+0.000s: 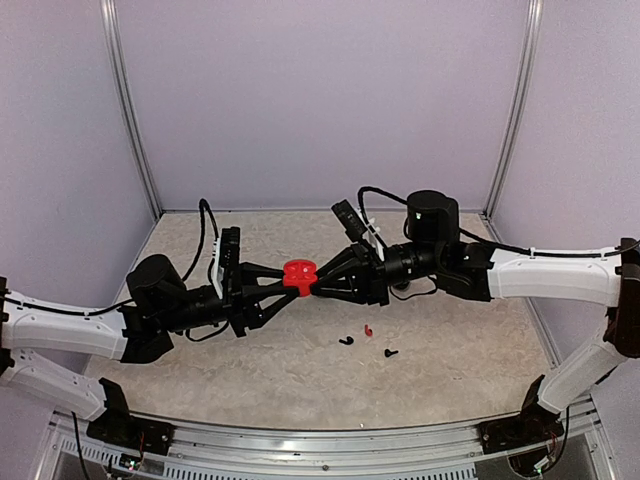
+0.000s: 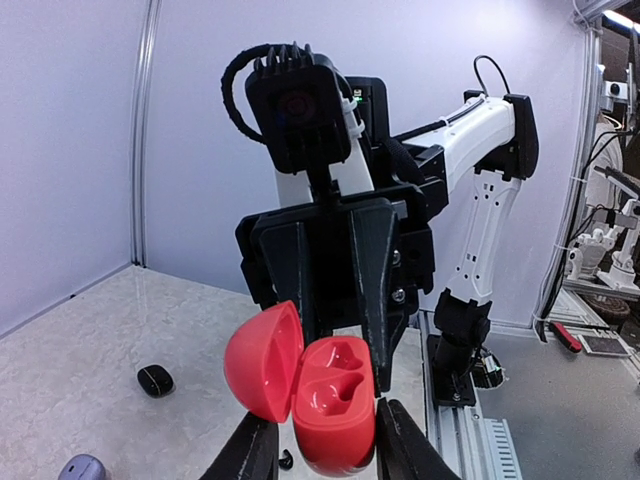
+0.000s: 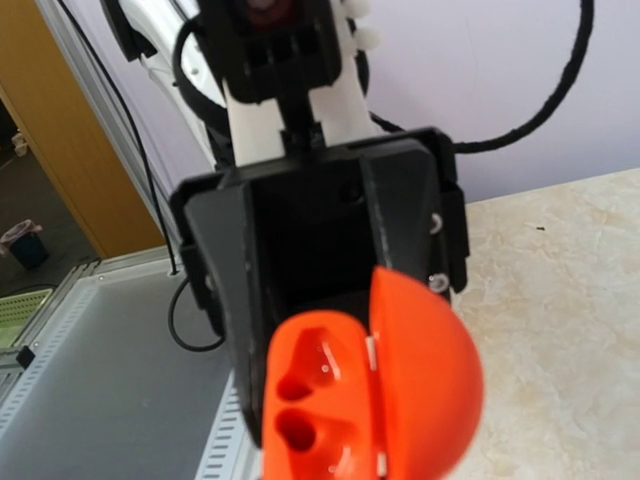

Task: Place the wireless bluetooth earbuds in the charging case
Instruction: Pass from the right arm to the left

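The red charging case hangs in mid-air between both arms, lid swung open and both earbud sockets empty. My right gripper comes in from the right. Its fingers flank the case's far end and press against the body. My left gripper straddles the near end, with a slit of table showing between its left finger and the case. In the right wrist view the case fills the bottom and hides my own fingertips. A red earbud and two black earbuds lie on the table below.
A black rounded case and a grey one lie on the marble table to the left in the left wrist view. Purple walls enclose the back and sides. A metal rail runs along the near edge.
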Controlling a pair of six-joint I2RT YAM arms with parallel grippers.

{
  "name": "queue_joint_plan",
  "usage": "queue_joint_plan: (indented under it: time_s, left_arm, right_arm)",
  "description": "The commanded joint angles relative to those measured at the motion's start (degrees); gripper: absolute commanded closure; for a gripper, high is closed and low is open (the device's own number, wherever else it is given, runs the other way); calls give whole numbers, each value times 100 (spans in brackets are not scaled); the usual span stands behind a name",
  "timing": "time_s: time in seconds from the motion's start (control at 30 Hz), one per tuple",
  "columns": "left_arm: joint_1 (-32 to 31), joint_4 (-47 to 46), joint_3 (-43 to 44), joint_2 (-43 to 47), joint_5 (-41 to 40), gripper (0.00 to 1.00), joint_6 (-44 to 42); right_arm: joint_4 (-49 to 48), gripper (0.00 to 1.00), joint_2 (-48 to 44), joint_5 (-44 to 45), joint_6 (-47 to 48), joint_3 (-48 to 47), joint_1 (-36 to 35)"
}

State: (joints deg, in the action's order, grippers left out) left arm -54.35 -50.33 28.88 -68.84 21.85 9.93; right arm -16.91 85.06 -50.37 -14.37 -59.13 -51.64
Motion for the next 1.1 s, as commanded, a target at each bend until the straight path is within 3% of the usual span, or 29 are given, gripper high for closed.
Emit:
queue_joint_plan:
  time_s: [0.0, 0.33, 0.57, 0.67, 0.73, 0.8, 1.07]
  left_arm:
    - [63, 83, 18, -4, 8, 66, -16]
    - [144, 159, 9, 11, 73, 67, 48]
    - [152, 120, 9, -16, 136, 79, 70]
    - [155, 50, 1, -32, 158, 85, 86]
    - [153, -33, 8, -61, 158, 88, 116]
    - [154, -128, 7, -81, 147, 89, 151]
    - [146, -465, 3, -206, 138, 90, 278]
  right_arm:
    - [139, 92, -189, -8, 84, -158, -1]
    - [235, 93, -269, -12, 145, -127, 70]
    - [232, 92, -220, -41, 136, -117, 72]
    - [134, 85, -194, -73, 111, -111, 75]
    - [-15, 65, -155, -114, 16, -64, 75]
    - [-157, 59, -103, -154, -66, -36, 75]
    - [-619, 63, 29, -257, -383, 97, 70]
